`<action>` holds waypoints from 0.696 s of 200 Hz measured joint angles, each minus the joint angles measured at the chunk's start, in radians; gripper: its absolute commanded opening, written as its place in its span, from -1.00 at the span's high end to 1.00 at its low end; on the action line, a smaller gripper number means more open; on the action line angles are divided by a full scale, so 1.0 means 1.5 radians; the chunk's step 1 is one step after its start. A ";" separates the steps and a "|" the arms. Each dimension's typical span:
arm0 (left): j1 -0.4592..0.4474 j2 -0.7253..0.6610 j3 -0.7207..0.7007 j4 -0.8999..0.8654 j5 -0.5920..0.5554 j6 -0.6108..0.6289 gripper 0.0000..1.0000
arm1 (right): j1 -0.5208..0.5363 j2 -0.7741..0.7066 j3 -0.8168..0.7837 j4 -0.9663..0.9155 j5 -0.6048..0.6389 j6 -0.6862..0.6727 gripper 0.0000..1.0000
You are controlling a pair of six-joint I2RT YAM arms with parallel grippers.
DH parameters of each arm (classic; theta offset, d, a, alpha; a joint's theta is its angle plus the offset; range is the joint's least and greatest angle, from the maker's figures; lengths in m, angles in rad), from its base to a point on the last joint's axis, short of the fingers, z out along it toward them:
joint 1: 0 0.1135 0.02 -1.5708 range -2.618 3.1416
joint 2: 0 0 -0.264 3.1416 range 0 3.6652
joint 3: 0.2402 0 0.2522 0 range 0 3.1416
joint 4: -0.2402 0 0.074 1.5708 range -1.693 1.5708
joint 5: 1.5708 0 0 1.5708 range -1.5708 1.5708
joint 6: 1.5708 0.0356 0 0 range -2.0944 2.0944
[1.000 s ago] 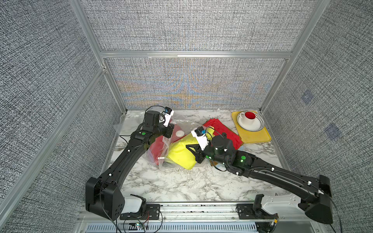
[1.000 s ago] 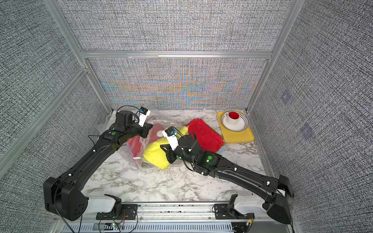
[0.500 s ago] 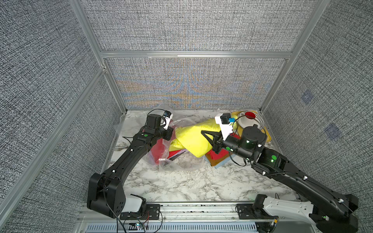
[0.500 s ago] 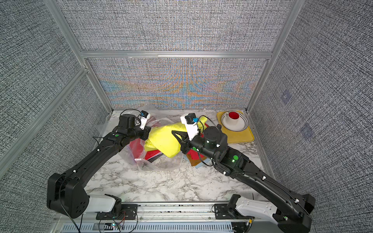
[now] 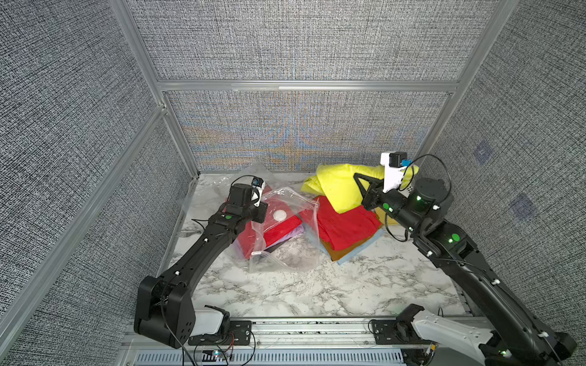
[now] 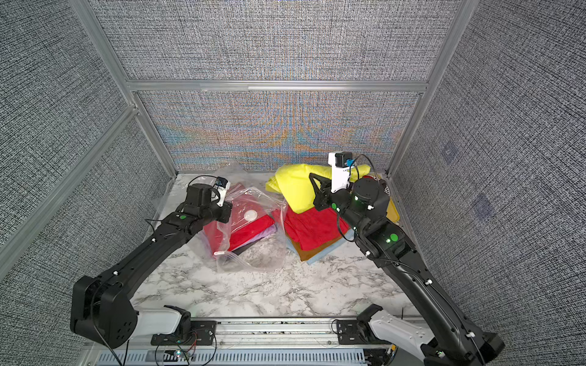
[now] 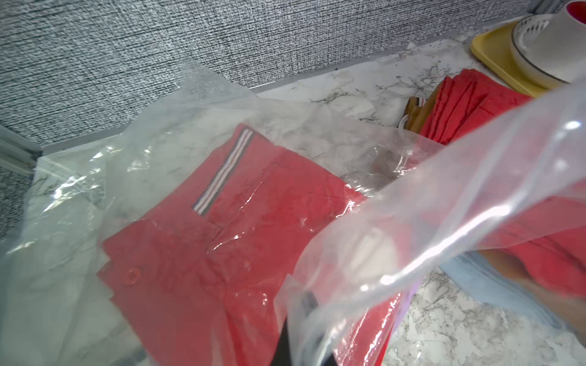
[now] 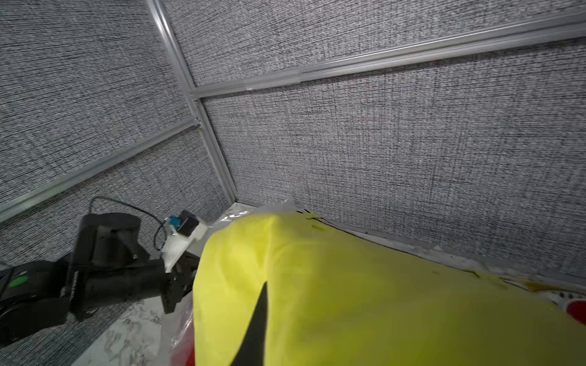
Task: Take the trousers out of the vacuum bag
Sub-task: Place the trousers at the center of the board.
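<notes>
1. The right pincer [image 5: 357, 181] is clamped on the yellow trousers [image 5: 336, 187] and holds them clear of the table. Most of the cloth droops on its side toward the left pincer [image 5: 260, 213].
2. Below the right pincer lies the pile already out of the bag: red trousers [image 5: 345, 225] on top, with mustard trousers [image 5: 336, 253] and light blue trousers [image 5: 364, 245] under them. That looks like the place to set down. The descent should be straight, so the hanging fold lands first.
3. Back behind this pincer's wrist sits the yellow tray [image 7: 494, 54] with a bowl [image 7: 539, 57]. Drifting that way would probably drape cloth over them.
4. Its jaws should part only once the cloth's weight rests on the pile, or the cloth may slump off the edge.
5. The left pincer is closed, apparently pinching the upper film of the vacuum bag [image 5: 285, 253] and lifting it. The valve disc [image 5: 280, 215] sits just beside it.
6. Under that film, below the left pincer, a red pair [image 7: 222, 237], a lilac pair [image 5: 295, 233] and a dark pair [image 6: 244, 248] lie in the bag. The task looks partly done, and the next reach needs the mouth lifted.
</notes>
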 measured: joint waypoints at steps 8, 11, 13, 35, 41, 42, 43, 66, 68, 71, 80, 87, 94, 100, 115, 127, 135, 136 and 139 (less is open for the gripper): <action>0.004 -0.008 -0.006 0.001 -0.014 -0.006 1.00 | -0.020 0.005 0.002 -0.006 -0.001 0.005 1.00; 0.005 -0.010 -0.008 0.002 -0.019 -0.007 1.00 | -0.026 0.007 0.002 -0.007 -0.002 0.007 1.00; 0.006 -0.013 -0.010 0.002 -0.023 -0.007 1.00 | -0.032 0.008 0.002 -0.007 -0.003 0.008 1.00; 0.019 -0.034 -0.024 0.002 -0.057 -0.025 1.00 | -0.073 0.026 0.002 -0.006 -0.019 0.010 1.00; 0.022 -0.040 -0.025 0.002 -0.064 -0.029 1.00 | -0.084 0.033 0.002 -0.004 -0.025 0.010 1.00; 0.023 -0.041 -0.026 0.002 -0.065 -0.030 1.00 | -0.087 0.035 0.002 -0.003 -0.027 0.010 1.00; 0.024 -0.043 -0.026 0.002 -0.067 -0.032 1.00 | -0.088 0.037 0.002 -0.003 -0.028 0.010 1.00; 0.034 -0.074 -0.030 0.002 -0.094 -0.053 1.00 | -0.126 0.077 0.002 0.008 -0.064 0.008 1.00; 0.035 -0.076 -0.030 0.002 -0.095 -0.055 1.00 | -0.128 0.080 0.002 0.009 -0.067 0.008 1.00; 0.036 -0.081 -0.030 0.002 -0.099 -0.059 1.00 | -0.132 0.087 0.002 0.011 -0.073 0.007 1.00; 0.040 -0.096 -0.030 0.002 -0.110 -0.067 1.00 | -0.140 0.106 0.002 0.016 -0.085 0.002 1.00; 0.043 -0.106 -0.030 0.003 -0.114 -0.075 1.00 | -0.144 0.121 0.005 0.016 -0.094 -0.002 1.00; 0.046 -0.116 -0.030 0.003 -0.119 -0.079 1.00 | -0.148 0.138 0.008 0.016 -0.106 -0.008 1.00; 0.048 -0.124 -0.030 0.003 -0.123 -0.081 1.00 | -0.150 0.152 0.013 0.016 -0.116 -0.014 1.00; 0.051 -0.139 -0.029 0.002 -0.129 -0.089 1.00 | -0.157 0.183 0.028 0.021 -0.143 -0.027 1.00; 0.052 -0.149 -0.027 0.002 -0.130 -0.092 1.00 | -0.162 0.210 0.044 0.026 -0.165 -0.035 1.00; 0.052 -0.156 -0.027 0.002 -0.131 -0.094 1.00 | -0.166 0.228 0.054 0.031 -0.181 -0.040 1.00; 0.052 -0.156 -0.027 0.002 -0.131 -0.094 1.00 | -0.166 0.230 0.055 0.031 -0.182 -0.041 1.00; 0.053 -0.159 -0.027 0.002 -0.132 -0.094 1.00 | -0.168 0.238 0.059 0.035 -0.191 -0.044 1.00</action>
